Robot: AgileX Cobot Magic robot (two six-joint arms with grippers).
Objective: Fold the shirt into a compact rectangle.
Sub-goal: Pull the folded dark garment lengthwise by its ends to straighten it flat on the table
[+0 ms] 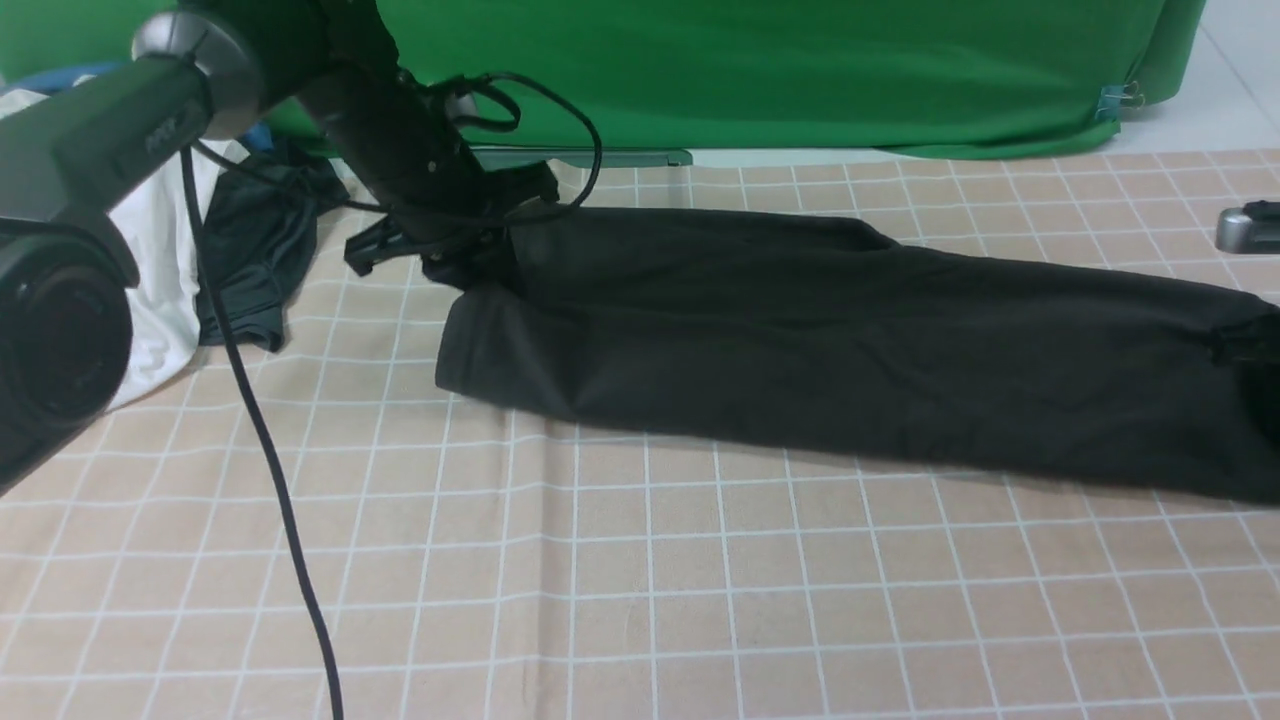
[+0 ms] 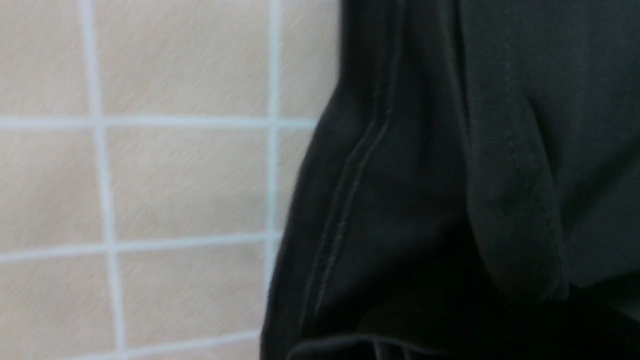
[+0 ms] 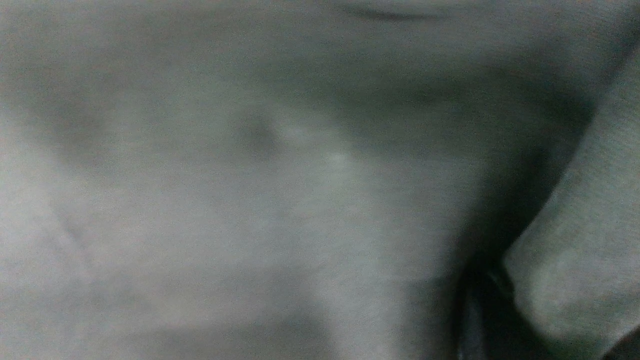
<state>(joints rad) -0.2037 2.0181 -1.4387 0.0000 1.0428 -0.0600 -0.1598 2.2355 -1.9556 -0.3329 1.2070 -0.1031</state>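
The beige tablecloth with a white grid covers the whole table, and a green cloth backdrop hangs behind it at 12 o'clock. The large black cotton shirt lies on the tablecloth as one long flat band, folded lengthwise. It runs from a little left of the centre out to the edge at 3 o'clock. The grey and black left arm reaches from 9 o'clock to the band's end near 11 o'clock. At 9 o'clock lie a crumpled white shirt and, touching it, a dark grey-green shirt, both apart from the black one. The left gripper is closed and, as I judge, it pinches the middle of this end's edge, where the left wrist view shows the double-stitched hem very near. The right gripper is almost out of the picture at 3 o'clock. It is closed too, and the cloth puckers there, so I think it pinches the other end. I judge the shirt light, soft and limp, not slippery and not fragile. It will sag between two holds, so it is best taken at the corners, through all layers. No print or neck label shows on the shirt. Small pale letters on the left arm are too blurred to read.
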